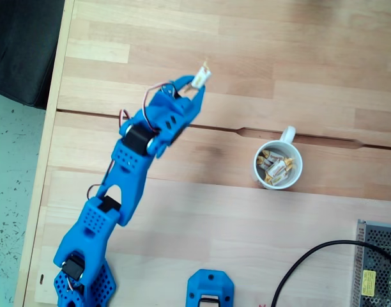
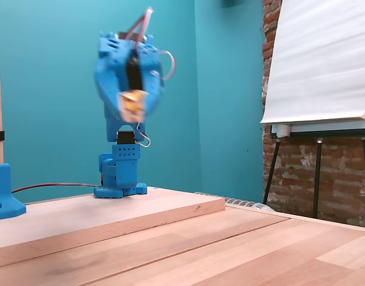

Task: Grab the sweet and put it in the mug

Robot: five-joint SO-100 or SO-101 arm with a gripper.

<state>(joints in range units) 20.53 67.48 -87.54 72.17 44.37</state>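
Note:
The blue arm reaches over the wooden table, and its gripper point(image 1: 197, 85) is shut on a small white sweet point(image 1: 201, 77) with yellow-gold ends, held above the table. In a fixed view from table level the gripper point(image 2: 133, 104) is raised high with the sweet point(image 2: 133, 101) at its tip, blurred. The white mug point(image 1: 278, 165) stands on the table to the right of the gripper, well apart from it, handle pointing away. Several wrapped sweets lie inside the mug.
A grey metal box point(image 1: 377, 263) and a black cable point(image 1: 310, 262) lie at the lower right. A blue part point(image 1: 210, 289) sits at the bottom edge. The arm's base point(image 2: 118, 173) stands on a raised board. A flip chart stand point(image 2: 319, 65) is beyond the table.

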